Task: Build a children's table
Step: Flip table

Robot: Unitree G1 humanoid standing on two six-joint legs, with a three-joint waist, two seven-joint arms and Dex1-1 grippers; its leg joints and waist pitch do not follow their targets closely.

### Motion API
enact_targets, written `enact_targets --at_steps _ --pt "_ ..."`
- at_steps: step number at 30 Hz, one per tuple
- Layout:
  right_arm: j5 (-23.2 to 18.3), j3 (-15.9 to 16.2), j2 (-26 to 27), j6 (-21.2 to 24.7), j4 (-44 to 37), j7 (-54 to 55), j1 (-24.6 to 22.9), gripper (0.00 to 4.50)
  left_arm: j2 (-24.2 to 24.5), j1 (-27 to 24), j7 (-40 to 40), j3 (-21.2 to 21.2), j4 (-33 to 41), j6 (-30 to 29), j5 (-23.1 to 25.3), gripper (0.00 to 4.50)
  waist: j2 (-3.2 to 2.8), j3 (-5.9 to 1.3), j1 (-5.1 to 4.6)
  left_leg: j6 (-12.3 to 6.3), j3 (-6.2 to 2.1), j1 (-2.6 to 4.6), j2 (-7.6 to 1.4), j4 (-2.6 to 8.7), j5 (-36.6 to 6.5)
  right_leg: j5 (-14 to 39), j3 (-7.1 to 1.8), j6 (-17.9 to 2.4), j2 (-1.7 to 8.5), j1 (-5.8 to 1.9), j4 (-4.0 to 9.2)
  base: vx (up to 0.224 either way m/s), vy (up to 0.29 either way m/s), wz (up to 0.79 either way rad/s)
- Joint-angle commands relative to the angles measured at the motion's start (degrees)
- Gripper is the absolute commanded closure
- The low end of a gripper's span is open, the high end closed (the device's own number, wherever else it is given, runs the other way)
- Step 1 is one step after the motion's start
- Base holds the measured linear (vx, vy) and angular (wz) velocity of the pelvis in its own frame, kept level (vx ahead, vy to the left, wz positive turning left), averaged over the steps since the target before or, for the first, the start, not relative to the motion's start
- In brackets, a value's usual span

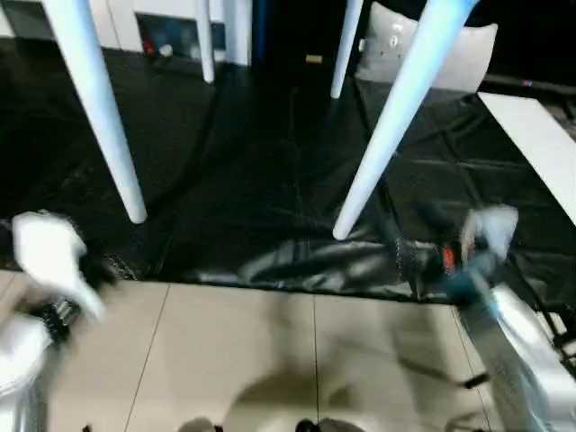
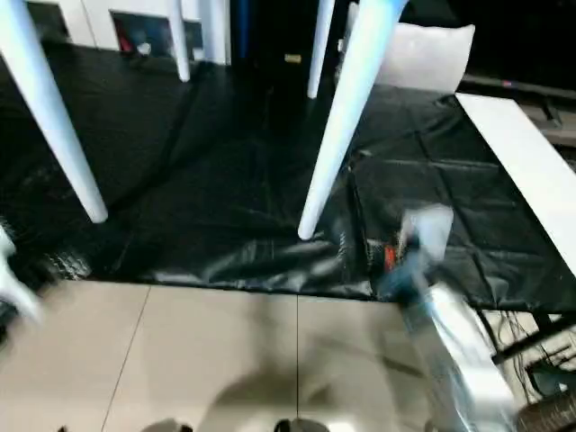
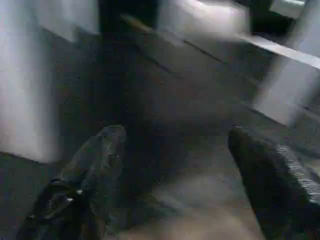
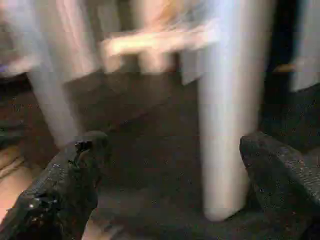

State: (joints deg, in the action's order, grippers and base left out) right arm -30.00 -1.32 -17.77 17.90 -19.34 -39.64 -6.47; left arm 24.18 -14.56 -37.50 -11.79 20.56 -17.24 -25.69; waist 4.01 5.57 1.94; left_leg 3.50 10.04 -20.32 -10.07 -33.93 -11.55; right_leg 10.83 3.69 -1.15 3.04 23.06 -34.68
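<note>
The children's table stands upright on a black mat (image 1: 252,180); its top lies above the frame, out of view. Four white tapered legs come down: a near-left leg (image 1: 99,108), a near-right leg (image 1: 391,117), and two far legs (image 1: 205,40) (image 1: 346,45). My left gripper (image 3: 175,135) is open and empty, low at the mat's front edge, left of the near-left leg. My right gripper (image 4: 172,142) is open too, holding nothing, with the near-right leg (image 4: 230,110) standing just beyond its fingers (image 4: 70,175).
A grey-white pillow (image 1: 450,49) leans at the back right. A flat white board (image 1: 540,135) lies along the mat's right side. Beige floor tiles (image 1: 270,351) run in front of the mat. Cables (image 2: 531,351) lie at the lower right.
</note>
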Motion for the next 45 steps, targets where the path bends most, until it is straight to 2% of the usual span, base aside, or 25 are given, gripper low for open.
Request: enact_targets --at_steps 1,2,4,5,6,7,8,9,11,12,14,15,16,19,22,26,27,28,30,31,33,35,36,37,45 --pt "-0.7 3.0 -1.4 2.9 -0.9 -3.0 -1.2 0.0 1.0 -1.0 -3.9 3.7 1.2 -1.4 -1.1 0.49 -1.31 -2.45 -0.08 -0.38 -2.07 0.4 -3.36 5.16 -23.5 34.6 -3.79 -2.1 4.94 -0.99 7.01 0.0 0.0 0.0" --pt "0.1 4.6 -1.7 2.8 0.7 -4.5 -1.6 0.0 1.1 -1.6 -5.1 5.6 0.1 -1.8 -0.7 0.36 -1.58 -2.09 -0.13 -0.28 -2.15 0.3 -3.34 5.31 -23.8 35.1 -3.77 -2.0 4.92 -0.85 7.11 0.0 0.0 0.0" --pt "2.3 7.8 -2.5 1.7 4.5 -7.2 -1.8 0.0 1.3 -2.2 -7.6 9.2 -3.2 -2.1 0.8 0.24 -1.5 -2.1 -0.34 -0.16 -2.24 0.24 -3.38 5.3 -23.5 35.1 -3.63 -2.1 5.06 -0.95 7.3 0.0 0.0 0.0" --pt "2.3 7.8 -2.5 1.7 4.5 -7.2 -1.8 0.0 1.3 -2.2 -7.6 9.2 -3.2 -2.1 0.8 0.12 -1.55 -2.14 -0.4 -0.1 -2.24 0.31 -3.33 5.3 -23.4 35.0 -3.58 -2.1 5.03 -0.97 7.34 0.0 0.0 0.0" --pt "6.8 12.1 -2.4 -0.8 11.8 -9.3 -0.8 0.0 -0.7 -0.8 -8.2 12.3 -12.4 -0.1 4.9 0.06 -1.52 -1.69 -0.54 0.0 -2.24 0.19 -3.34 5.48 -23.9 35.2 -3.65 -2.1 5.07 -0.91 7.46 0.0 0.0 0.0" --pt "7.6 12.8 -2.4 -1.1 13.0 -9.5 -0.7 0.0 -1.2 -0.4 -8.0 12.7 -14.1 0.0 5.3 0.06 -1.61 -1.81 -0.96 0.22 -2.16 0.54 -3.18 5.38 -24.1 35.7 -3.4 -1.7 4.92 -0.84 7.67 0.0 0.0 0.0" --pt "11.1 15.6 -1.4 -2.9 19.4 -9.2 0.5 0.0 -3.3 1.7 -6.5 14.1 -22.8 2.1 8.0 0.06 -1.17 -1.48 -1.11 0.09 -2.12 0.45 -2.99 5.3 -24.0 36.4 -3.46 -1.2 5.1 -0.64 8.09 0.0 0.0 0.0" --pt "12.5 16.7 -0.7 -3.7 22.6 -8.8 1.1 0.0 -4.3 2.8 -5.7 14.7 -27.0 3.3 9.3 0.06 -1.49 -1.77 -1.13 0.41 -2.22 0.73 -3.0 5.26 -23.7 35.9 -3.47 -1.4 5.25 -0.86 7.92 0.0 0.0 0.0" --pt "13.8 17.8 0.1 -4.2 25.5 -8.0 1.7 0.0 -5.1 3.7 -3.9 15.1 -30.9 3.9 10.4 0.06 -1.7 -2.12 -1.29 0.37 -2.38 0.58 -3.29 5.32 -22.6 32.1 -3.6 -3.0 5.44 -1.21 7.55 0.0 0.0 0.0" --pt "16.1 19.9 2.2 -5.4 32.6 -6.3 2.8 0.0 -7.4 5.6 -2.1 15.0 -39.0 5.6 11.0 0.06 -0.98 -2.2 -1.43 0.01 -2.43 0.12 -3.75 5.61 -21.6 28.0 -3.7 -4.5 5.47 -1.66 7.15 0.0 0.0 0.0" --pt "17.4 20.3 3.6 -6.4 36.9 -4.5 3.6 0.0 -8.5 6.9 0.5 14.7 -43.6 6.7 11.9 0.06 -1.43 -2.31 -1.5 -0.45 -2.29 0.29 -3.78 5.59 -20.9 24.3 -3.69 -6.8 5.57 -1.63 6.88 0.0 0.0 0.0" --pt "18.5 20.4 5.2 -7.2 41.6 -2.5 4.5 0.0 -9.8 8.5 3.5 14.0 -48.5 7.4 12.3 0.06 -0.93 -2.05 -1.78 -0.62 -2.05 0.15 -3.78 5.51 -21.0 22.8 -3.69 -8.0 5.5 -1.42 6.82 0.0 0.0 0.0" --pt "19.1 19.4 7.4 -8.0 47.8 1.1 5.7 0.0 -10.9 10.7 8.7 13.4 -54.2 7.8 13.5 0.06 -1.24 -2.26 -1.76 -0.6 -2.13 0.14 -3.69 5.42 -20.7 22.0 -3.66 -8.8 5.65 -1.65 6.5 0.0 0.0 0.0" --pt "22.2 17.4 10.9 -11.1 61.2 11.3 9.3 0.0 -12.6 15.6 17.5 11.8 -65.7 8.8 16.1 0.06 -1.19 -2.49 -1.98 -0.78 -2.02 0.01 -3.64 5.26 -18.2 19.1 -3.68 -10.0 5.85 -1.85 6.2 0.0 0.0 0.0" --pt "21.2 12.9 13.0 -9.2 71.7 22.1 12.6 0.0 -13.1 19.5 22.4 13.0 -72.4 8.6 19.1 0.06 -1.6 -2.74 -1.77 -1.13 -1.75 0.22 -3.81 5.12 -14.4 13.0 -3.8 -12.2 5.83 -2.25 5.55 0.0 0.0 0.0" --pt "23.7 14.2 13.2 -5.0 79.0 27.6 14.7 0.0 -13.8 22.0 25.4 13.7 -76.6 8.5 20.4 0.06 -1.52 -3.0 -1.66 -2.54 -1.32 0.08 -3.68 4.79 -10.5 7.1 -3.63 -14.3 5.74 -2.65 4.81 0.0 0.0 0.0" --pt "22.8 12.3 14.2 -5.5 82.5 29.9 15.7 0.0 -14.5 23.4 27.7 14.0 -80.1 7.7 21.4 0.06 -1.55 -2.95 -1.52 -3.0 -1.32 -0.06 -3.83 4.78 -10.3 6.8 -3.62 -14.6 6.05 -2.84 4.8 0.0 0.0 0.0" --pt "22.8 12.3 14.2 -5.5 82.5 29.9 15.7 0.0 -14.5 23.4 27.7 14.0 -80.1 7.7 21.4 0.06 -1.53 -2.75 -1.51 -3.08 -1.3 0.1 -3.86 4.92 -11.5 8.7 -3.61 -14.3 6.05 -2.67 5.14 0.0 0.0 0.0" --pt "21.1 8.8 15.1 -6.4 85.6 33.6 16.5 0.0 -14.8 24.2 28.7 14.3 -83.3 7.7 22.6 0.06 -1.77 -2.67 -1.54 -2.43 -1.46 0.03 -4.08 5.08 -13.3 11.8 -3.68 -13.7 6.4 -2.71 5.44 0.0 0.0 0.0" --pt "21.0 8.3 15.2 -6.5 86.2 34.2 16.6 0.0 -14.9 24.2 28.5 14.0 -83.7 7.8 22.4 0.06 -1.7 -2.52 -1.66 -1.96 -1.54 0.16 -4.07 5.22 -14.8 14.6 -3.58 -13.0 6.26 -2.57 5.68 0.0 0.0 0.0" --pt "21.5 7.7 15.1 -6.8 88.1 34.7 16.4 0.0 -14.8 24.0 27.8 12.7 -84.5 7.4 21.5 0.06 -2.2 -2.38 -1.49 -1.14 -1.51 0.56 -4.1 5.12 -17.0 17.6 -3.68 -12.6 6.38 -2.17 6.12 0.0 0.0 0.0" --pt "21.1 6.9 15.1 -6.3 88.8 34.3 15.9 0.0 -14.7 23.8 27.6 12.8 -85.0 6.7 21.9 0.06 -2.11 -2.27 -1.37 -0.97 -1.52 0.67 -4.15 5.26 -18.1 18.8 -3.7 -11.9 6.25 -1.99 6.3 0.0 0.0 0.0" --pt "20.6 6.0 15.0 -6.1 89.5 33.9 15.3 0.0 -14.8 23.7 27.1 12.5 -85.8 6.8 21.8 0.06 -2.71 -2.18 -1.13 -0.84 -1.59 0.88 -4.23 5.29 -18.4 18.5 -3.73 -12.1 6.28 -1.8 6.28 0.0 0.0 0.0" --pt "20.8 5.7 15.1 -6.4 89.9 33.8 15.2 0.0 -14.9 23.8 27.1 12.4 -86.3 7.2 21.9 0.06 -2.33 -2.0 -1.23 -0.96 -1.5 0.7 -4.18 5.41 -19.1 18.4 -3.7 -12.1 6.1 -1.81 6.39 0.0 0.0 0.0" --pt "21.4 4.5 15.3 -7.8 92.1 31.6 14.9 0.0 -15.8 24.2 27.9 11.1 -88.8 9.5 21.5 0.06 -2.53 -1.94 -1.02 -1.24 -1.71 0.57 -4.14 5.58 -20.3 22.5 -3.67 -11.0 6.4 -1.77 6.77 0.0 0.0 0.0"
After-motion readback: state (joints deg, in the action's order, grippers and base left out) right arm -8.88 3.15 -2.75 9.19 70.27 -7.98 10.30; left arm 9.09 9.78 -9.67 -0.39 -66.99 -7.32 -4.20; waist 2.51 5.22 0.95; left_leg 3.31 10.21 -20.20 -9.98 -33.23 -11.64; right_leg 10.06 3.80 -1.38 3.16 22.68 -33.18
